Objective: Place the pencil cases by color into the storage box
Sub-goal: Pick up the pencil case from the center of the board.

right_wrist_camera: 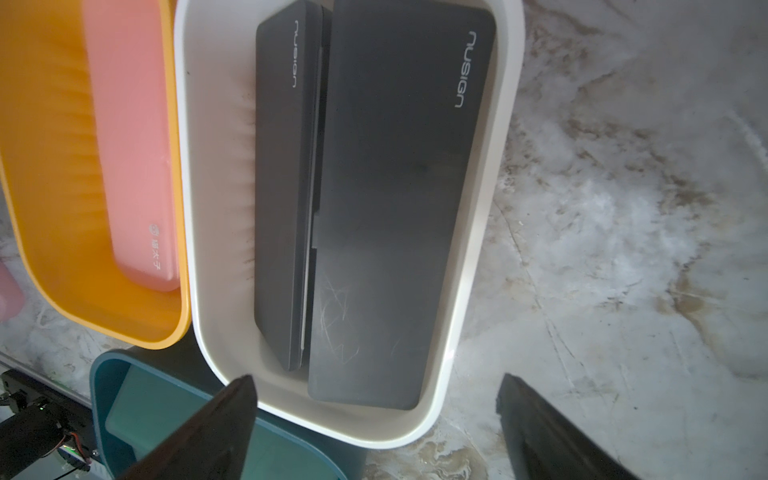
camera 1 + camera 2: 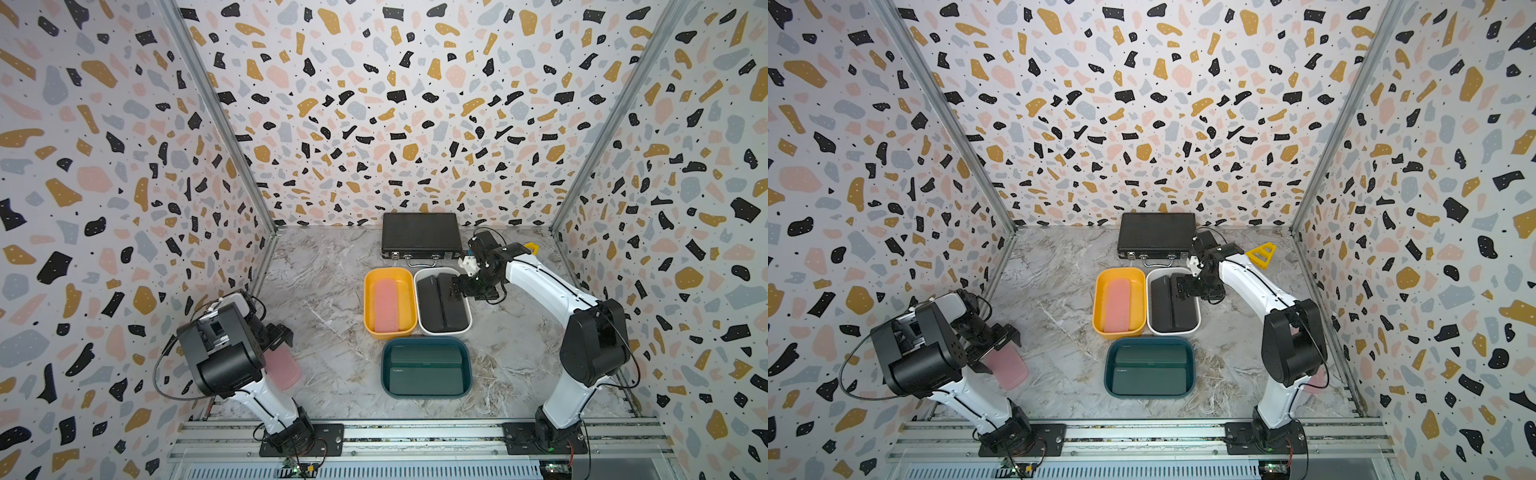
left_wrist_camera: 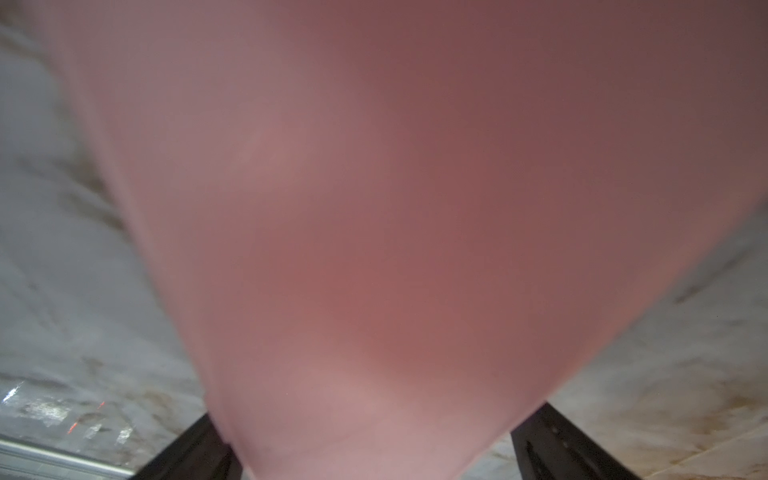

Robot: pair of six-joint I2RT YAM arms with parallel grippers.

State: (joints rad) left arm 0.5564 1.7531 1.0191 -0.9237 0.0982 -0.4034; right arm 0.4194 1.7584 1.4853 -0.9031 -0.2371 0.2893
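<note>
A pink pencil case sits blurred between the jaws of my left gripper at the front left. In the left wrist view the pink pencil case fills the picture and covers the fingertips; both dark fingers press its edges. The yellow storage box holds one pink case. Two black cases lie in the white box. Dark green cases lie in the teal box. My right gripper hangs open and empty over the white box's far end. Another pink case shows behind the right arm.
A large black briefcase lies against the back wall. A yellow plastic piece sits at the back right beside the right arm. The three boxes stand close together mid-table. A metal rail runs along the front edge.
</note>
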